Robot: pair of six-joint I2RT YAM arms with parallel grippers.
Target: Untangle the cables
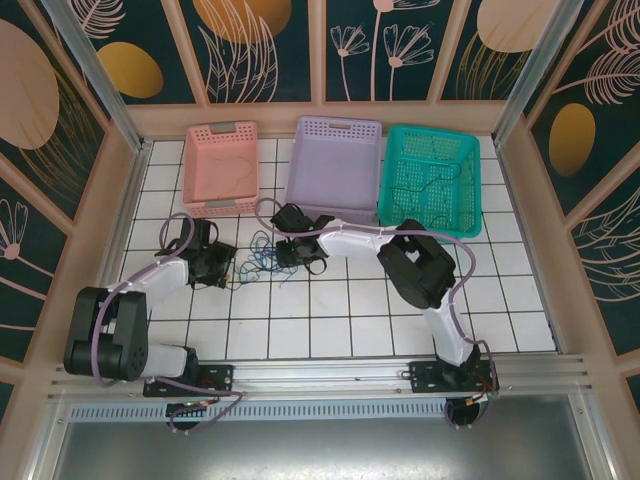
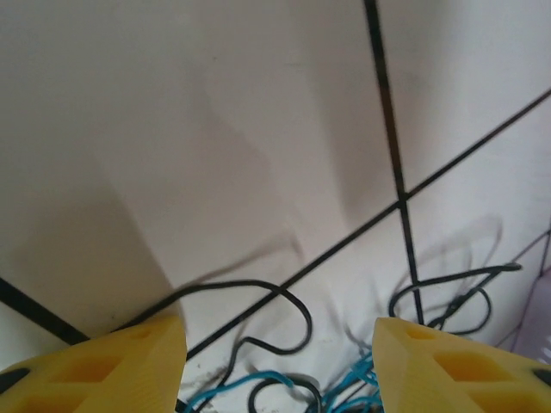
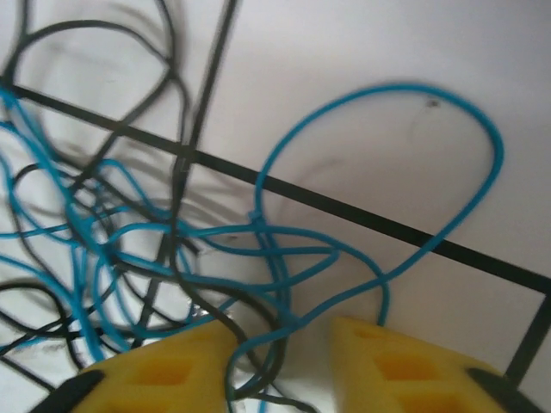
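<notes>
The left gripper [image 2: 277, 334] stood open, its yellow fingers [image 2: 112, 366] well apart and low over the table [image 1: 380, 300]. Black and blue strands of the cables [image 2: 297, 303] lay on the tiles just ahead of and between the fingertips, none of them pinched. The right gripper [image 3: 282, 344] had its jaws partway apart, and blue and black strands ran down into the gap, not clamped as far as could be seen.

From above, the left gripper [image 1: 222, 268] and right gripper [image 1: 287, 250] faced each other near the middle-left of the table. The cables [image 1: 258, 252] made a small loose tangle between them, looping blue over black.

At the far edge stood three baskets side by side: pink [image 1: 190, 170], purple [image 1: 300, 165] and teal [image 1: 392, 175], the last with a dark wire [image 1: 432, 188] inside.
</notes>
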